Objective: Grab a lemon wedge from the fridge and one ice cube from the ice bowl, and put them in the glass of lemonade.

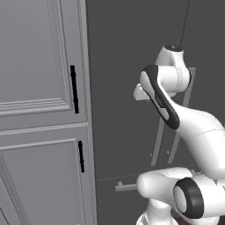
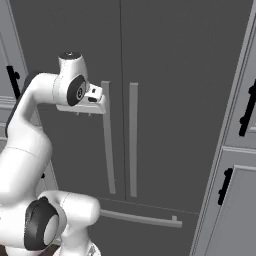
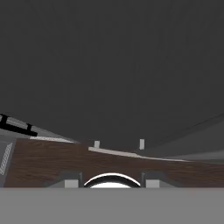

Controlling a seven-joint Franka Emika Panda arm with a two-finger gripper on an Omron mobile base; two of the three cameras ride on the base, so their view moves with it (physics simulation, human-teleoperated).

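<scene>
The fridge (image 2: 165, 75) is a tall dark grey front with both doors shut, also seen in the left base view (image 1: 118, 66). Two pale bar handles run down its middle, the left handle (image 2: 107, 150) and the right handle (image 2: 133, 145). My gripper (image 2: 83, 114) hangs close in front of the left door beside the top of the left handle, pointing down. Its fingertips (image 3: 72, 180) stand apart with nothing between them. Along the door the hand view looks down to the lower drawer's bar handle (image 3: 116, 151). The lemon wedge, the ice bowl and the glass of lemonade are out of view.
Light grey panelled cabinets with short black handles flank the fridge, on the left (image 1: 39, 88) and on the right (image 2: 240, 200). The drawer handle (image 2: 142, 218) juts out low on the fridge. Brown wood floor (image 3: 48, 164) lies below.
</scene>
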